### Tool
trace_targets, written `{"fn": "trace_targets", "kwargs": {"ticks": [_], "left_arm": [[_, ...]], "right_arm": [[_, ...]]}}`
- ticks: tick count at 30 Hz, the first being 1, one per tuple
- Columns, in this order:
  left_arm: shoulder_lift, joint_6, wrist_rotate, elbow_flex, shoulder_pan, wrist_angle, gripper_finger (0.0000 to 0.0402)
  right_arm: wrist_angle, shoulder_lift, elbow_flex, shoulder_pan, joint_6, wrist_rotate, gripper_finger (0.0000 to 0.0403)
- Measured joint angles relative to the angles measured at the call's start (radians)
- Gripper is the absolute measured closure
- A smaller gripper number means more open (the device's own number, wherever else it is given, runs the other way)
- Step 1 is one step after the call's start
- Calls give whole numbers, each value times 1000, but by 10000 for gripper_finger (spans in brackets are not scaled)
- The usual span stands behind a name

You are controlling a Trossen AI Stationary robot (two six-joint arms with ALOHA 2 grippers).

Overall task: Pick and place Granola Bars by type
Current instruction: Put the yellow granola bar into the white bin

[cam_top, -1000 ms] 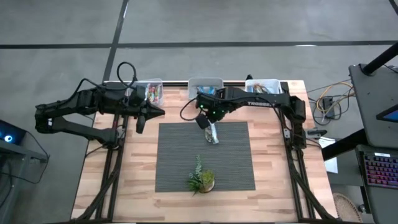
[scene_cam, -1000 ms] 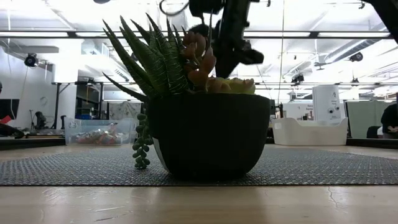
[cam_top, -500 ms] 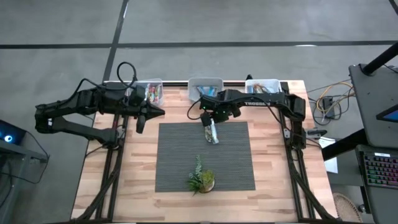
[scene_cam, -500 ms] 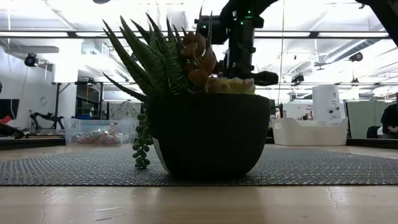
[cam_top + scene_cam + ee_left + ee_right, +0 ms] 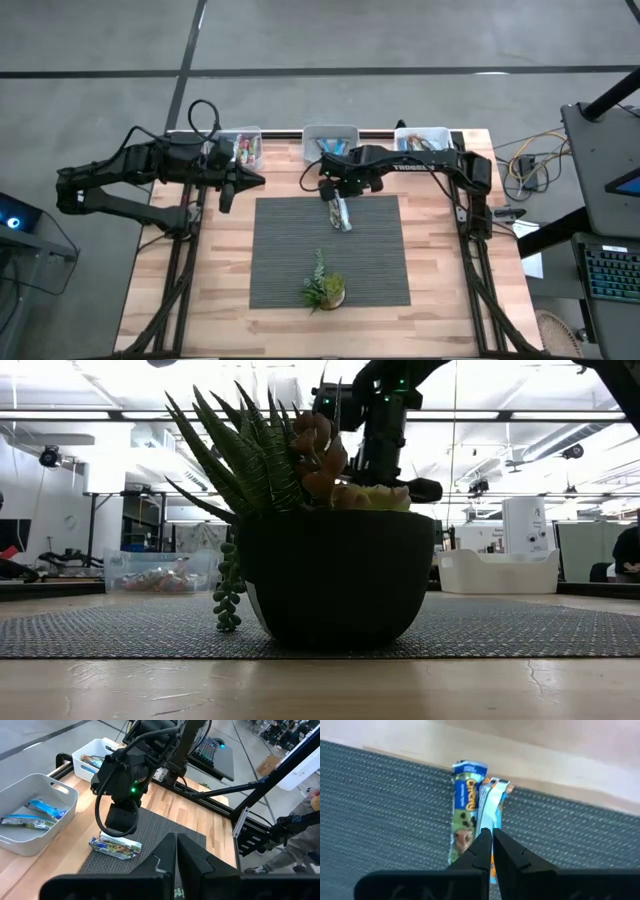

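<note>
Three bins line the table's (image 5: 230,300) far edge: left bin (image 5: 246,148) with mixed-colour bars, middle bin (image 5: 330,138) with at least two blue bars, right bin (image 5: 424,138) with some bars. Left pincer (image 5: 252,181) hovers beside the left bin, fingers closed on nothing. Two granola bars (image 5: 472,815) lie side by side, touching, at the far edge of the grey mat (image 5: 300,250). Right pincer (image 5: 338,195) hangs just above them, fingers closed, empty. One potted plant (image 5: 325,287) stands on the mat's near part.
</note>
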Motion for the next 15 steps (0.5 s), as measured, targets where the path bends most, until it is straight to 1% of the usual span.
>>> {"fn": "trace_targets", "kwargs": {"ticks": [4, 8, 15], "left_arm": [[0, -5, 0, 0, 0, 0, 402], [0, -41, 0, 0, 0, 0, 402], [0, -60, 0, 0, 0, 0, 402]], "right_arm": [[9, 0, -2, -3, 35, -15, 394], [9, 0, -2, -5, 88, -21, 394], [10, 0, -2, -5, 48, -34, 393]]}}
